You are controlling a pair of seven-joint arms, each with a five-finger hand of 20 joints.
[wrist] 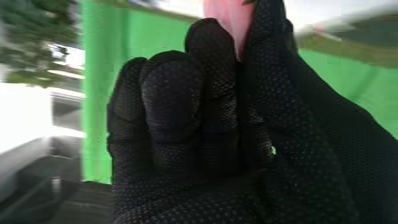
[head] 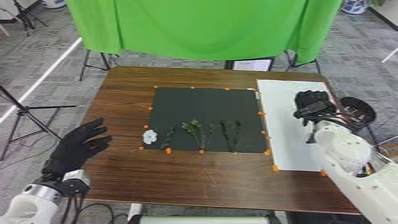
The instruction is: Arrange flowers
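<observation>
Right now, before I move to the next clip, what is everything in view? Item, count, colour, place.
Pink item: one, pink, between the right hand's thumb and fingers
Stems: several, green, near half of the mat
Blossom-like piece: one, white, mat's near left corner
Mat: one, black, mid-table
Sheet: one, white, table's right side
Markers: many, orange, around mat and sheet
Table: one, brown, before the robot
Cloth: one, green, beyond the table
Tripod stands: several, black, around the table
Pots: two, blue and white, far back
Floor: one, grey, below
Arms: two, white, from the near edge
Left hand: one, black, table's left side
Right hand: one, black, above the sheet
</observation>
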